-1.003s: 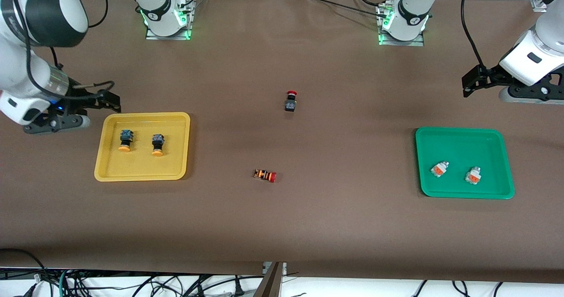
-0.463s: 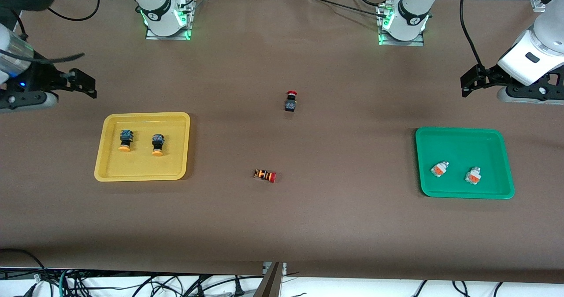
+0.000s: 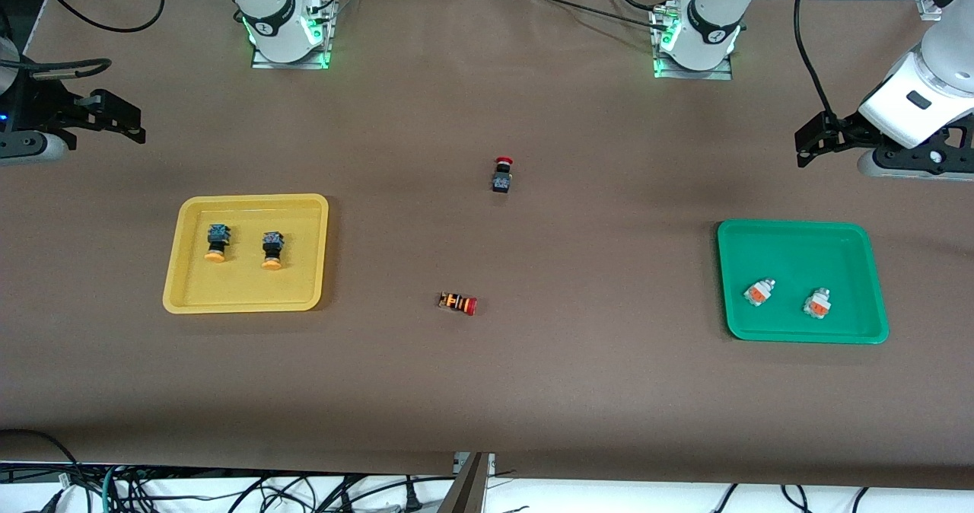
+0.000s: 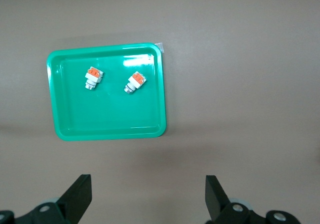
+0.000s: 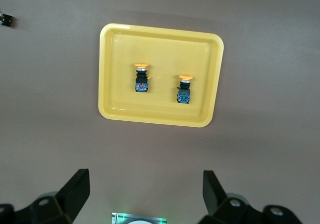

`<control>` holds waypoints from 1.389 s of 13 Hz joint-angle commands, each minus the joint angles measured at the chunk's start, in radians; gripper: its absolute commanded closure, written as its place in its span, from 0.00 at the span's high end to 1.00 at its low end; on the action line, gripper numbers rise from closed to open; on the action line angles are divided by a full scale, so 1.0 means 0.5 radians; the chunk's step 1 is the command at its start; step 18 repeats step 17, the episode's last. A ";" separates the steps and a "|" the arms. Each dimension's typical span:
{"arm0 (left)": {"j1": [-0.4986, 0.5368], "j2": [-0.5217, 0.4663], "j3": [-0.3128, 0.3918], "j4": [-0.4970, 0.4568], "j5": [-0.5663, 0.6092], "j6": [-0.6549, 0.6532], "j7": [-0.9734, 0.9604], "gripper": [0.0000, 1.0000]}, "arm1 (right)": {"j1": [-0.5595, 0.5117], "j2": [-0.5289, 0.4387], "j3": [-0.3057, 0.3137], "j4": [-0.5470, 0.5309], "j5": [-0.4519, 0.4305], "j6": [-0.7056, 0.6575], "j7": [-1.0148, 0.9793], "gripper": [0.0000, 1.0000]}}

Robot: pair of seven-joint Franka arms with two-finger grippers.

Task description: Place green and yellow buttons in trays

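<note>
Two black-bodied yellow-capped buttons inside shallow yellow plastic tray; both tools, left and right, spread wide, empty.

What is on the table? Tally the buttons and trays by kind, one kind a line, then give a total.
Black buttons with yellow-orange caps: 2
Silver-white buttons with orange faces: 2
Black button with red cap: 1
Orange-striped button with red cap: 1
Yellow tray: 1
Green tray: 1
Total: 8

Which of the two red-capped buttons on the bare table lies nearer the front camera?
The orange-striped button; the black-bodied one sits farther up the table.
</note>
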 commanded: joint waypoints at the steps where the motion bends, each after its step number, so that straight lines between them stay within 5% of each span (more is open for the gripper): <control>1: -0.003 0.034 0.010 0.077 -0.065 -0.057 0.035 1.00 | -0.010 0.031 0.010 0.052 -0.027 -0.048 -0.004 1.00; 18: -0.003 0.034 0.010 0.080 -0.065 -0.057 0.032 1.00 | -0.013 0.068 0.010 0.113 -0.024 -0.054 -0.004 1.00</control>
